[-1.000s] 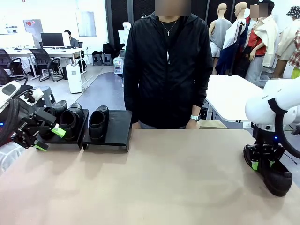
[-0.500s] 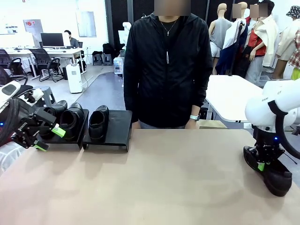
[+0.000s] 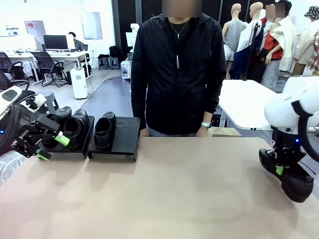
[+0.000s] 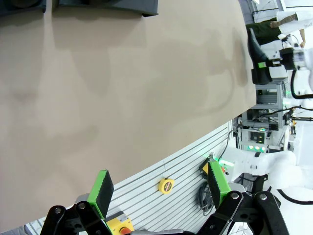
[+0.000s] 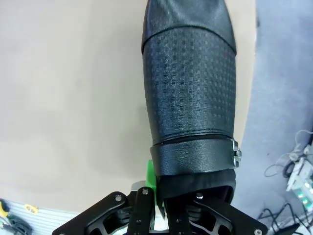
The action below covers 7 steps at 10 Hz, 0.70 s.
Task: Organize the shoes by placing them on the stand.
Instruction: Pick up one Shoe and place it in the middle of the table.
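Front view: the right gripper [image 3: 279,170] is closed on the rim of a black shoe [image 3: 289,175] at the right edge of the brown table [image 3: 164,194]. The shoe is tilted, heel end toward the near right and toe pointing away toward the far left; whether the toe touches the table cannot be told. Three more shoes sit on the black stand [image 3: 124,137] at the far left of the table: two [image 3: 70,127] on the left panel and one [image 3: 104,130] on the left half of the right panel, with the space beside it bare. The left gripper [image 3: 50,147] hovers just in front of the stand's left panel, its green-padded fingers spread wide and holding nothing. A person in a black jacket [image 3: 177,69] stands at the far side of the table, hands down.

Right wrist view: the shoe [image 5: 188,93] has a fine grid texture on its upper, a plain band and a small metal buckle at the side; the green pad [image 5: 150,177] presses on the opening's rim. No lettering can be read on the shoe.

Left wrist view: the fingers [image 4: 100,188] stand wide apart over the bare table [image 4: 107,83].
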Tool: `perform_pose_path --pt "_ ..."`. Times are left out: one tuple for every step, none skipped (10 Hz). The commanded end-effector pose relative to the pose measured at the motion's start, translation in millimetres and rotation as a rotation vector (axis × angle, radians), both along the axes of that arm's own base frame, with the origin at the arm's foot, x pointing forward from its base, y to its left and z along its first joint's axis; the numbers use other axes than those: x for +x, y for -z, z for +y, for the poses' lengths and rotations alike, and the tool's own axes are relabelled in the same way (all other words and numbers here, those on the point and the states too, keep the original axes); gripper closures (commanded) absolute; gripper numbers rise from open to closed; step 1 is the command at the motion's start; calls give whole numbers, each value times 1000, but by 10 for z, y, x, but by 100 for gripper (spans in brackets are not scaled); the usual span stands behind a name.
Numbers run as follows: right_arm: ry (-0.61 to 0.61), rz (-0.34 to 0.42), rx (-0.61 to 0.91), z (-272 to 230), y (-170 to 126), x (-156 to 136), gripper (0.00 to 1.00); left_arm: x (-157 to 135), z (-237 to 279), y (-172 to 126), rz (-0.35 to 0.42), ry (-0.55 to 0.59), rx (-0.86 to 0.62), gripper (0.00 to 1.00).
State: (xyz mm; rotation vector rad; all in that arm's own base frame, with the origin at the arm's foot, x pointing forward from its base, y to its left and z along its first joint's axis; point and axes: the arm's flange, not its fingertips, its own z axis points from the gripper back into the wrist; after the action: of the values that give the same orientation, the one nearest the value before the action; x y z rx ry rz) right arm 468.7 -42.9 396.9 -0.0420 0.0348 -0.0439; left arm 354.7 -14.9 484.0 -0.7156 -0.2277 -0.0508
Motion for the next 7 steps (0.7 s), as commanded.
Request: perform_pose_path --pt "95 -136 49 373 -678 -646 100 -13 14 11 -9 3 -15 0" --pt "34 -183 26 453 -790 -844 100 -13 14 11 -9 3 -15 0" --pt "-17 -199 73 442 -804 -930 100 -13 14 11 -9 3 -15 0" --pt "30 -108 33 293 -649 -528 100 -13 14 11 -9 3 -15 0" --pt "30 -108 33 293 -649 -528 100 -13 14 11 -9 3 -15 0" --pt "30 -108 33 293 -649 -528 100 -13 14 11 -9 3 -15 0" --pt "30 -108 33 293 -649 -528 100 -13 14 11 -9 3 -15 0"
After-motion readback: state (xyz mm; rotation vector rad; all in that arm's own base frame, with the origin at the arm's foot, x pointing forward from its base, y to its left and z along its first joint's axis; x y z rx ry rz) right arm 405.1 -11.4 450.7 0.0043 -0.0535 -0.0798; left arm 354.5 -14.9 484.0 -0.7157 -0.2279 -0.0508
